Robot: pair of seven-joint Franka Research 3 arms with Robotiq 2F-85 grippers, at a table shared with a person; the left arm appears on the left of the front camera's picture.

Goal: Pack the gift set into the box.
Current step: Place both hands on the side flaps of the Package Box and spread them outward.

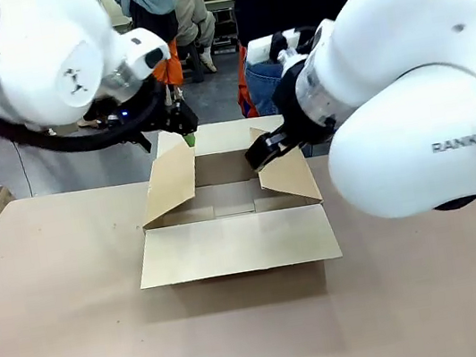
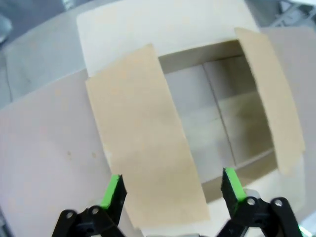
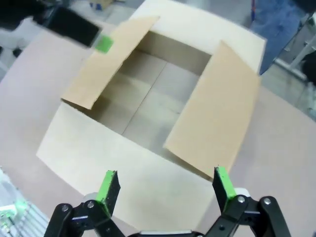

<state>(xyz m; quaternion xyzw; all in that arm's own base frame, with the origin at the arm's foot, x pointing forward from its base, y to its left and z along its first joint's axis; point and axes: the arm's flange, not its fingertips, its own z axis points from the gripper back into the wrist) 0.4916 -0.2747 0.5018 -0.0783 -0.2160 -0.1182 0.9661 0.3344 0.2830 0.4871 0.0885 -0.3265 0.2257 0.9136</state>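
Front view: the box sits open at the middle of the table. Its near flap lies flat toward the camera and its far flap is folded back. The left flap and right flap stand half-raised, leaning over the opening. The left gripper is at the left flap's top edge and the right gripper is at the right flap's top. Likely reason: each side flap needs pressing outward so the opening is free for the gift set. Contact with either flap cannot be told here.

Left wrist view: jaws spread wide, nothing between the pads. The left flap is directly below them, partly covering the opening. The box floor beyond is bare cardboard.

Right wrist view: jaws also spread wide and empty, poised over the near flap. One green pad of the left gripper shows at the left flap's top corner. The floor is bare here too, so I judge the gift set not yet packed.
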